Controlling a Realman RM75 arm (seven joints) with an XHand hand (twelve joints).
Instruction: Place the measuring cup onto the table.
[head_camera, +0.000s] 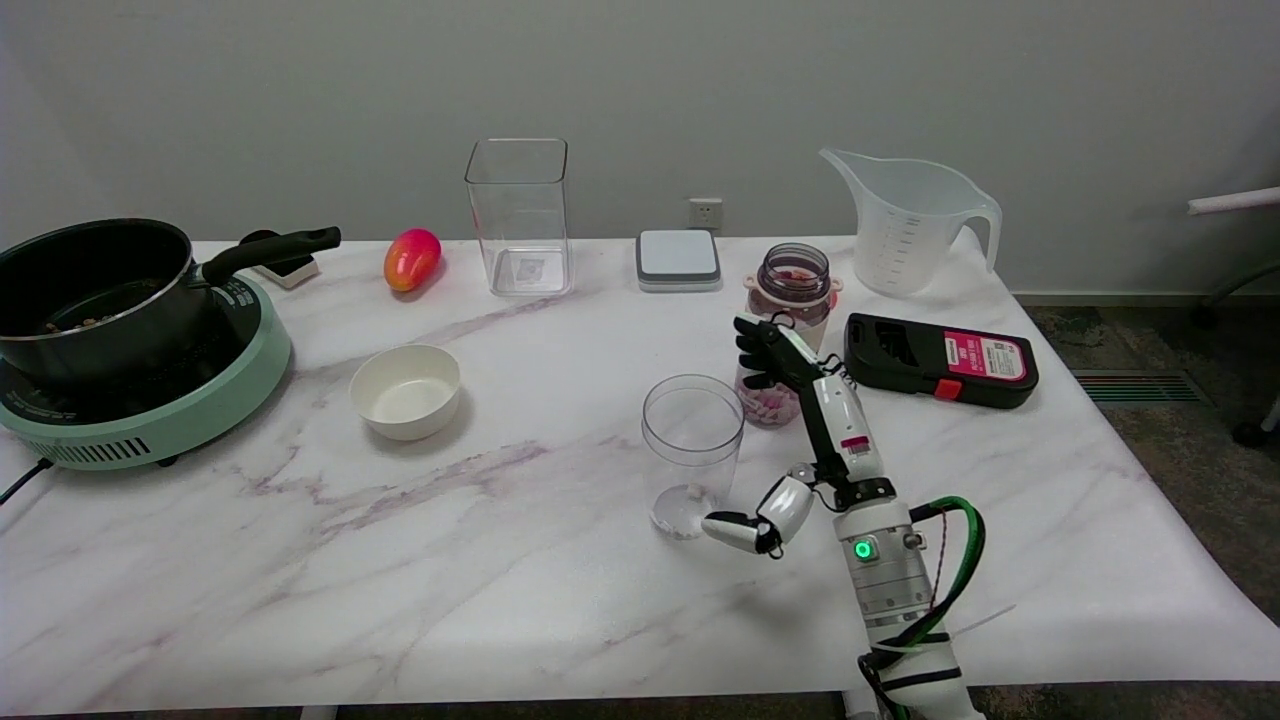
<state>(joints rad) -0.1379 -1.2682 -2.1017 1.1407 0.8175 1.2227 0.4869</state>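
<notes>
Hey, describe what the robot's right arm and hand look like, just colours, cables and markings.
The right hand has black fingers and white shells, with a small red-and-white label near its wrist. The right arm is a silver-grey cylinder with a glowing green ring light, then white below. Green and black cables loop beside it.

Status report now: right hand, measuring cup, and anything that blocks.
Right hand open, beside the clear cup, holding nothing. Measuring cup upright on table. Jar close behind hand.
</notes>
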